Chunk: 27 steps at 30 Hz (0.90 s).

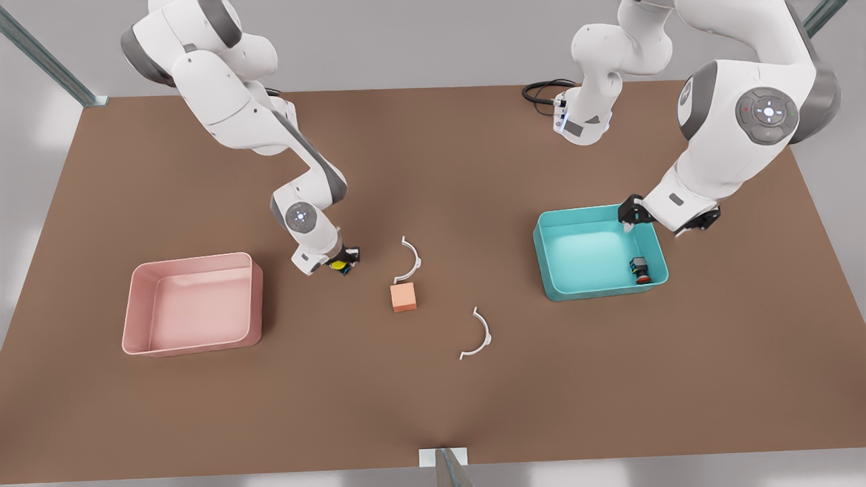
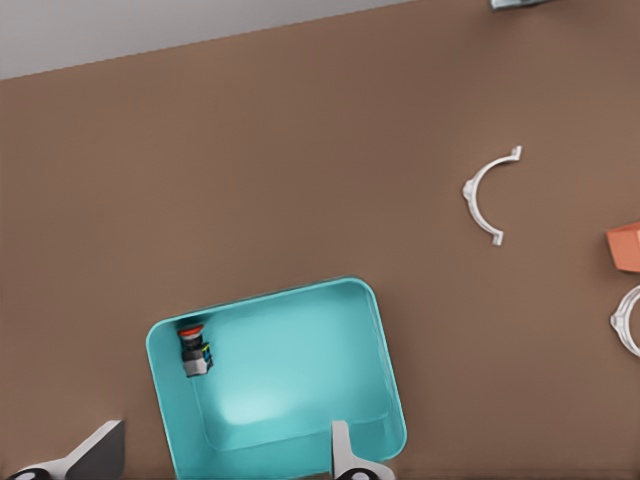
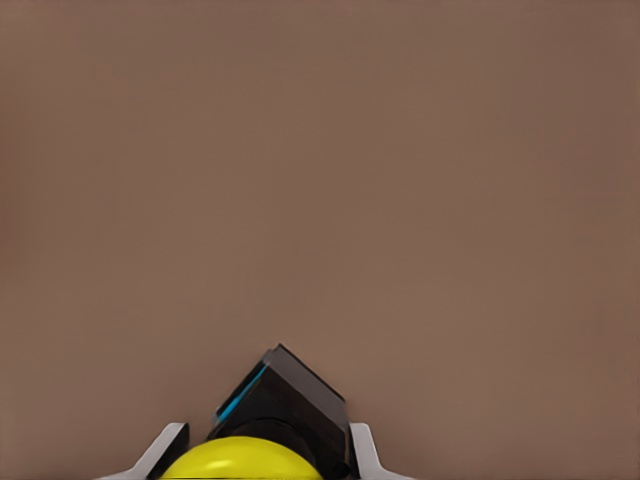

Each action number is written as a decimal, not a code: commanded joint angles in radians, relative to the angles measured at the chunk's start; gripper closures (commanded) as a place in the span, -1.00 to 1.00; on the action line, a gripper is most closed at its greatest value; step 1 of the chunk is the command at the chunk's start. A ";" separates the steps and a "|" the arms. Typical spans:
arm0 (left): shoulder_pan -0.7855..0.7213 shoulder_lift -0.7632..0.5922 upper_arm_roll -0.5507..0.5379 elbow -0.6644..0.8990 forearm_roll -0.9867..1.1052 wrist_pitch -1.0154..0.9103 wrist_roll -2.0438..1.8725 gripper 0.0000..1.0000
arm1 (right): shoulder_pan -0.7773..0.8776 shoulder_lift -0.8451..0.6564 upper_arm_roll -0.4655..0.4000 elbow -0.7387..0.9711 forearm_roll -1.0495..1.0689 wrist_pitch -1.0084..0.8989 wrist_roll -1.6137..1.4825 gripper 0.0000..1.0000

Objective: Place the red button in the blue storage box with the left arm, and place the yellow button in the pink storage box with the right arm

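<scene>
The red button lies on its side inside the blue box, the yellow button hangs just above the table, near the empty pink box.

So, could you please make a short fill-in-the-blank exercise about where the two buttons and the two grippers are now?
1. The red button lies inside the ____ storage box.
2. The right gripper is shut on the ____ button.
3. The left gripper, its fingers open, is above the blue box's ____.
4. The pink storage box holds ____ buttons.

Missing words: blue; yellow; rim; no
</scene>
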 commanded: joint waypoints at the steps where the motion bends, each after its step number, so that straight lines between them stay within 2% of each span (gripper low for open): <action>1: 0.001 -0.001 -0.001 0.001 -0.001 -0.039 -0.011 -1.00 | -0.003 0.001 0.000 0.001 -0.007 0.020 0.008 -0.35; 3: -0.001 -0.001 0.001 0.001 -0.001 -0.039 -0.011 -1.00 | -0.003 0.003 0.000 0.001 -0.007 0.021 0.008 -0.34; 4: -0.001 -0.001 -0.001 0.001 -0.004 -0.039 -0.011 -1.00 | -0.003 0.004 0.000 0.001 -0.007 0.021 0.008 -0.21; 6: -0.001 0.000 0.001 0.000 -0.004 -0.039 -0.011 -1.00 | -0.003 0.004 0.000 0.001 -0.008 0.021 0.008 -0.15; 9: -0.001 -0.001 -0.001 0.001 -0.004 -0.041 -0.011 -1.00 | -0.003 0.000 0.003 0.001 -0.007 0.015 0.008 -0.14; 12: -0.001 -0.001 -0.001 0.000 -0.004 -0.047 -0.011 -1.00 | -0.003 -0.080 -0.002 0.059 -0.007 -0.106 0.002 -0.14; 15: -0.001 -0.003 -0.001 0.001 -0.004 -0.047 -0.011 -1.00 | -0.024 -0.132 -0.015 0.065 -0.007 -0.115 -0.005 -0.14; 18: -0.001 -0.003 -0.001 0.001 -0.004 -0.048 -0.011 -1.00 | -0.041 -0.194 -0.110 0.066 -0.007 -0.117 -0.168 -0.14; 23: 0.001 -0.003 -0.001 0.001 -0.005 -0.047 -0.011 -1.00 | -0.168 -0.302 -0.135 0.031 -0.005 -0.183 -0.283 -0.14; 24: 0.002 -0.003 -0.001 0.001 -0.011 -0.047 -0.011 -1.00 | -0.222 -0.315 -0.123 0.028 -0.007 -0.201 -0.318 -0.15; 26: 0.002 -0.003 -0.001 0.001 -0.021 -0.045 -0.008 -1.00 | -0.435 -0.307 0.001 0.028 -0.005 -0.204 -0.406 -0.15; 27: 0.004 -0.004 -0.001 0.001 -0.021 -0.045 -0.006 -1.00 | -0.484 -0.302 0.024 0.028 -0.005 -0.203 -0.439 -0.15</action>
